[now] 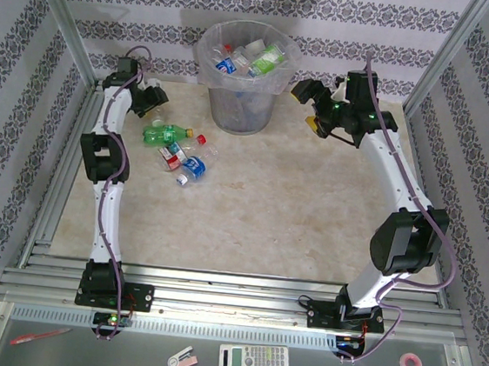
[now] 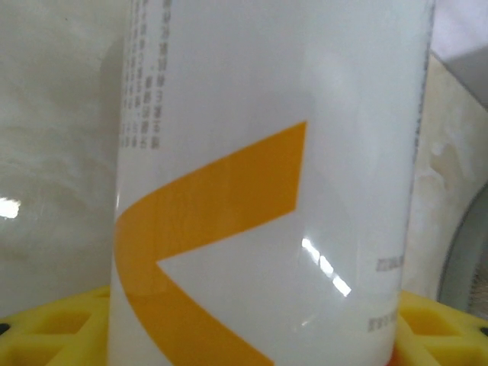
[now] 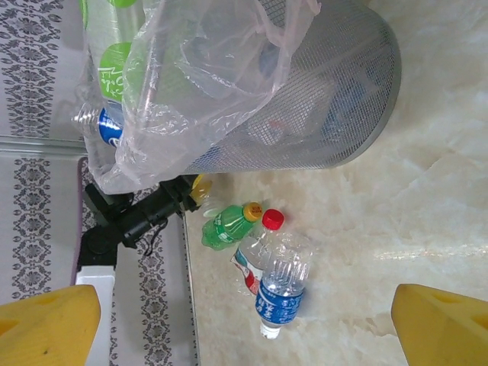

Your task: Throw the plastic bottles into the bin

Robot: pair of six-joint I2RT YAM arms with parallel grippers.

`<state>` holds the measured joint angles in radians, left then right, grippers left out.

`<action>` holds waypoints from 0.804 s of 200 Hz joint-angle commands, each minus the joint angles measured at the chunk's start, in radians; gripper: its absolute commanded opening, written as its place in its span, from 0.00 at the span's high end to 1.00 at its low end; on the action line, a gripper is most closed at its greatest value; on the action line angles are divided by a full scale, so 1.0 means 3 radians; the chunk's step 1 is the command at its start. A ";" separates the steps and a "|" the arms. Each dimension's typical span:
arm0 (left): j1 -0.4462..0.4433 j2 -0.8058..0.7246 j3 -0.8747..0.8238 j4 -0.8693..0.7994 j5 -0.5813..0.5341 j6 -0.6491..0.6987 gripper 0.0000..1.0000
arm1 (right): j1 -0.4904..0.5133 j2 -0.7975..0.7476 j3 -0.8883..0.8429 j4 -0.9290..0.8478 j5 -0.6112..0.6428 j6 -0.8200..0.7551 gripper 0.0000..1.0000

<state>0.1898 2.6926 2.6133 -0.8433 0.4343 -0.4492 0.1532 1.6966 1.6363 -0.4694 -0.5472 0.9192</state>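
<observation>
- The left hand (image 1: 153,100) is at the far left of the counter (image 1: 310,225), just left of the bin. In its wrist view, one white-labelled bottle (image 2: 267,191) with an orange chevron stands between the hand's two yellow fingers (image 2: 53,328). It sits close against both, but I cannot tell whether they are gripping it.
- Three plastic bottles lie bunched together on the counter, just right of that hand and a little nearer the arm bases.
  - The green bottle (image 1: 164,133) has a yellow cap and lies farthest left.
  - The red-capped bottle (image 1: 182,148) is clear and lies in the middle.
  - The blue-labelled bottle (image 1: 195,168) is clear with a white cap and lies nearest the arms.
  - All three lie apart from the bin.
- One bin (image 1: 239,108) stands at the far middle of the counter. It is grey mesh lined with a clear bag. A heap of bottles (image 1: 240,58) lies inside, with a blue label and a green label showing among clear ones. I cannot count them exactly.
- The right hand (image 1: 310,108) is just right of the bin's rim. Its two fingers stand wide apart with nothing between them.
- On the grey ledge (image 1: 121,358) in front of the arm bases lie four things, one of each:
  - a red pen (image 1: 40,336)
  - a small pink-and-white item (image 1: 182,360)
  - a calculator (image 1: 253,363)
  - a pink tape roll (image 1: 411,364)
</observation>
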 commanded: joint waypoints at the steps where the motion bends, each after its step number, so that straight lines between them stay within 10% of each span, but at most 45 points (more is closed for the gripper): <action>1: 0.0060 -0.0615 -0.0210 0.0191 0.0086 0.0109 0.45 | -0.0009 -0.0121 -0.0053 0.0098 0.0015 0.0030 0.02; 91: 0.0058 -0.2408 -0.2224 0.0881 0.0509 -0.0105 0.46 | -0.0086 -0.0139 -0.0055 0.0160 -0.0134 -0.0070 0.02; 161: 0.0023 -0.3609 -0.3637 0.0362 0.0124 0.0038 0.47 | -0.0172 -0.0184 -0.0166 0.0143 -0.0270 -0.0162 0.02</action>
<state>0.1967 1.7355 1.5982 -0.6518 0.5343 -0.4679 0.1181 1.6787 1.6062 -0.4477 -0.5888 0.9047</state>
